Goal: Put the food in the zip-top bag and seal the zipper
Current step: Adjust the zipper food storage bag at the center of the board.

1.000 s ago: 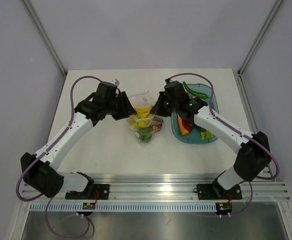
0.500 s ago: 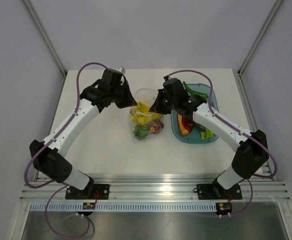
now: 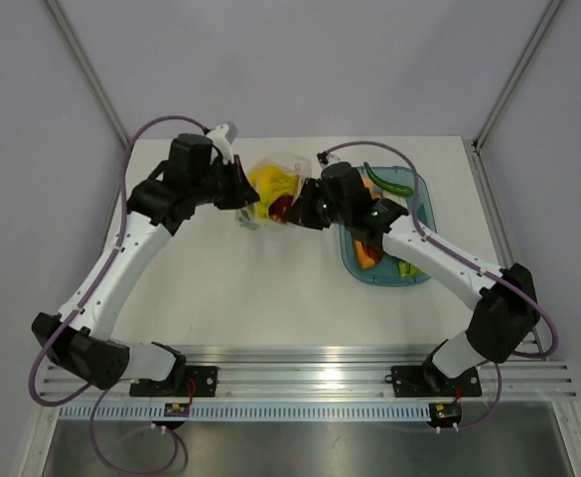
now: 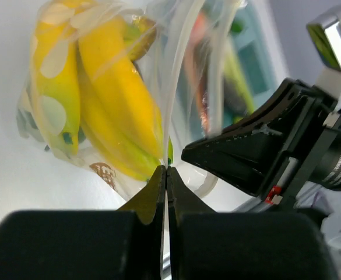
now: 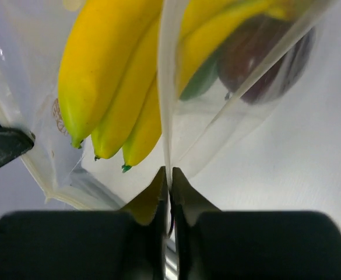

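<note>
Both left end effector (image 4: 165,170) and right end effector (image 5: 169,171) clenched on the zip-top bag (image 3: 280,164), banana bunch (image 5: 109,76) inside.

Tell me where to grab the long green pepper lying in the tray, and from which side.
Grip the long green pepper at its middle, straight down from above, closing across its narrow width. It lies flat at the far end of the teal tray, slim and curved; the rim would likely block a sideways approach.
</note>
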Action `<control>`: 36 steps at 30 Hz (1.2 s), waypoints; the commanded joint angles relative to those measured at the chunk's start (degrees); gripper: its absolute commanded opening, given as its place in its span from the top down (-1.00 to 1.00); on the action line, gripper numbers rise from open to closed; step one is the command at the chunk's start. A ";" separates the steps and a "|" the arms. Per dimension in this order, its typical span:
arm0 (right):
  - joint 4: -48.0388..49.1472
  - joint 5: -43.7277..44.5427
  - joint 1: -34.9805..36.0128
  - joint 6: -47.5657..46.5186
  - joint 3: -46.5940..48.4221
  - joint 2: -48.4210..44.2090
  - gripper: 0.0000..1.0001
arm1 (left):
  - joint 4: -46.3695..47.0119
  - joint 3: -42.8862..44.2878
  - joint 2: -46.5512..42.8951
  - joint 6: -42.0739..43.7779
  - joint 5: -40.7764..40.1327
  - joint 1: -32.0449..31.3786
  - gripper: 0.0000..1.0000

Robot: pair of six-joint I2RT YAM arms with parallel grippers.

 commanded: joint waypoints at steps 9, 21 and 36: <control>-7.37 8.67 4.22 1.33 -9.38 -0.09 -0.11 | 1.15 -22.74 -4.97 4.27 5.88 2.08 1.00; -18.56 16.16 2.74 -6.76 2.76 3.59 -0.30 | -0.44 -18.96 -6.12 3.83 7.11 2.08 1.00; -22.61 19.58 0.71 -5.71 3.65 6.05 -0.16 | -1.23 -17.82 -6.20 4.18 7.11 2.08 1.00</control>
